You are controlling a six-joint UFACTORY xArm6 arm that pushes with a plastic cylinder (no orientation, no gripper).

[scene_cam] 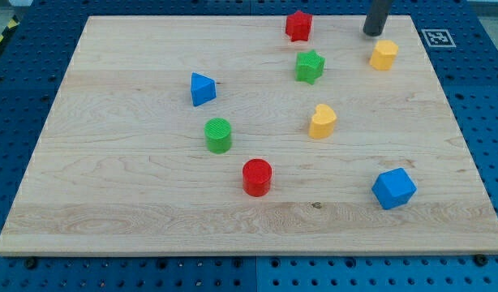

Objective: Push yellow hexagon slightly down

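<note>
Now my tip [373,33] sits just above the yellow hexagon [384,55], slightly toward the view's left of it, not touching; being a bare rod, it has nothing to open or close; the hexagon lies near the wooden board's [135,178] top right corner, right of the green star [310,66] and red star [298,25]

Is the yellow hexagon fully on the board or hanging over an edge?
Fully on the board: the yellow hexagon has wood visible on all sides. My tip sits just above-left of it.
</note>
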